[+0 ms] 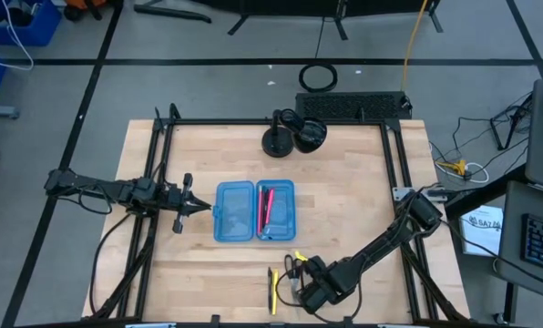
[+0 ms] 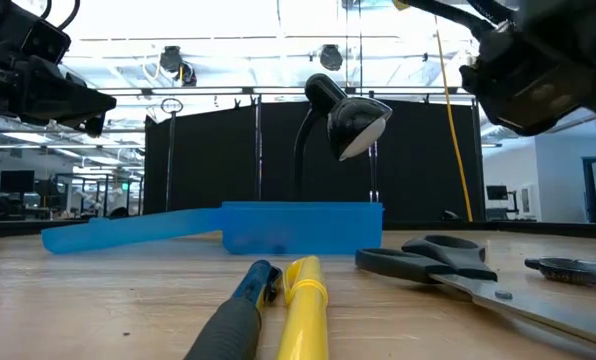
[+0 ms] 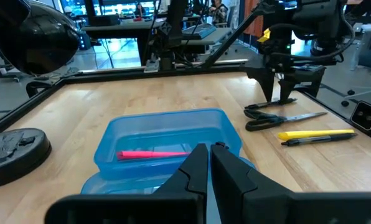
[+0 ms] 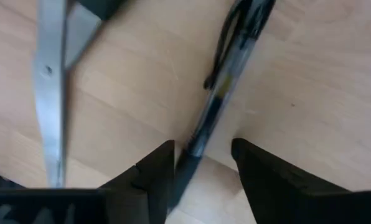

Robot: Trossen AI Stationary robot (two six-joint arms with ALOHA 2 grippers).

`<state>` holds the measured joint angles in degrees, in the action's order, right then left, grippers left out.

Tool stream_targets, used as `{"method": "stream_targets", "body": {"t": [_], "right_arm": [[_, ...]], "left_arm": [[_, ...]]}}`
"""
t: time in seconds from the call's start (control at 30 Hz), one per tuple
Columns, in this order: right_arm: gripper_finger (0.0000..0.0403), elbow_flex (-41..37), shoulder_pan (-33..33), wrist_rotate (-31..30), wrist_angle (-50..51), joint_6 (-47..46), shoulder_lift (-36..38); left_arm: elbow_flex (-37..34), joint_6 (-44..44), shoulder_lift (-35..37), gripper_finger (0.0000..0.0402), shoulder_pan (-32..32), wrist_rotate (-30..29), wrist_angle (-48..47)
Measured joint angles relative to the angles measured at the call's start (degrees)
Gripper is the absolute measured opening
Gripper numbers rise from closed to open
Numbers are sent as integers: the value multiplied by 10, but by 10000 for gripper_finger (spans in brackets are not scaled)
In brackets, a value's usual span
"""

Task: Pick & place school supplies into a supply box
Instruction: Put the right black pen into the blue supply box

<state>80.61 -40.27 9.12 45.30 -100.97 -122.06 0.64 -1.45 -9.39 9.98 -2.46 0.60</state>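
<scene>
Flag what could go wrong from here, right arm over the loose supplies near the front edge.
1. The right gripper stands with jaws open astride the black pen; the pen runs at a slant to the jaws, so closing could roll or twist it instead of seating it.
2. The scissors lie close beside the pen; a jaw may nudge them.
3. The yellow pen lies against another black one and could get dragged along with it.

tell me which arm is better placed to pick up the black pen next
Right. Its gripper hangs over the thin black pen, open fingers straddling its end beside the silver-bladed scissors. The left gripper waits shut left of the translucent blue plastic box.
</scene>
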Motion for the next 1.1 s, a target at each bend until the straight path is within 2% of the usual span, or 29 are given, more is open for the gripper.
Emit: {"method": "stream_targets", "body": {"t": [0.13, 0.23, 0.47, 0.67, 0.77, 0.87, 0.97, 1.1], "right_arm": [[134, 1, 0, 1, 32, 40, -5], [107, 0, -1, -24, 37, 73, -5], [23, -2, 2, -43, 21, 96, -4], [26, -4, 10, -20, 9, 86, -2], [24, -7, 9, -32, 8, 77, 13], [24, -8, 6, -71, 26, 52, 55], [24, -16, 0, -145, 110, 27, 111], [24, -3, 6, -224, 133, 12, 193]], "left_arm": [[0, 4, 0, 24, 0, 0, 0], [0, 22, 0, 24, 0, 0, 0], [0, 51, 0, 24, 0, 15, -2], [0, 66, 0, 24, 0, 24, -3], [0, 68, 0, 24, 0, 24, -3], [0, 71, 0, 24, 0, 24, -3], [0, 72, 0, 24, 0, 24, -3], [-1, 72, -4, 24, 0, 24, -3]]}}
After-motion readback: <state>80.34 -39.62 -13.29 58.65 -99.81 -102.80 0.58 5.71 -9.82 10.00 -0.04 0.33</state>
